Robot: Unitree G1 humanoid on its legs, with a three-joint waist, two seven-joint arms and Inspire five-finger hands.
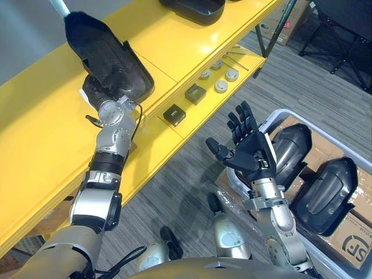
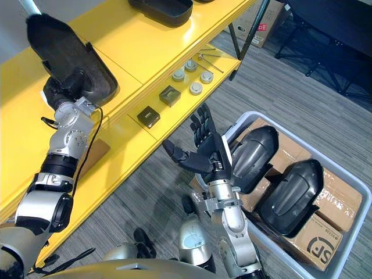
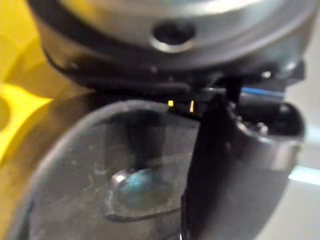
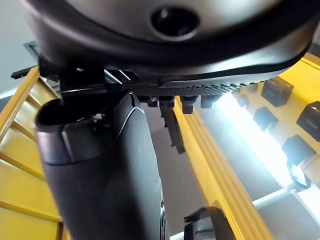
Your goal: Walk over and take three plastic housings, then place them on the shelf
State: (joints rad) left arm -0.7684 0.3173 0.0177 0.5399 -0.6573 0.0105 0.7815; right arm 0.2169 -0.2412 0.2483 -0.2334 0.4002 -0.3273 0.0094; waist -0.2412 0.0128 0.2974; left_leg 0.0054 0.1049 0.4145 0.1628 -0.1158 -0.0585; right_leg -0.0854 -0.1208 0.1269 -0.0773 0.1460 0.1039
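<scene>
Resting on the yellow shelf (image 1: 40, 122) in the upper left of the frame, the held housing (image 1: 113, 55), a dark plastic shell, lies tilted with its near end in the left hand (image 1: 96, 90). The hand sits at that lower end of the shell, its dark fingers curled round the rim; its silver-grey forearm rises from the lower left. The left wrist view looks into the shell's hollow, where a shiny moulded recess (image 3: 137, 187) shows on the inner wall, a detail not to be made out in the head views.

The right hand (image 1: 251, 145), at lower centre, is held palm up with fingers straight and spread and the thumb out to the side. It holds and touches nothing, and it hovers over grey carpet (image 1: 186, 168) just beside a grey bin (image 2: 258, 113). Two binned housings (image 1: 293, 148) lie side by side in the bin on cardboard.

A second housing (image 1: 195, 9) lies on the shelf at the top edge, well apart from the held one. On the lower tier (image 1: 200, 113) stand small black blocks (image 1: 174, 114) and round pale caps (image 1: 221, 86). The right wrist view adds the shelf's front edge from low down, with the blocks at its right.
</scene>
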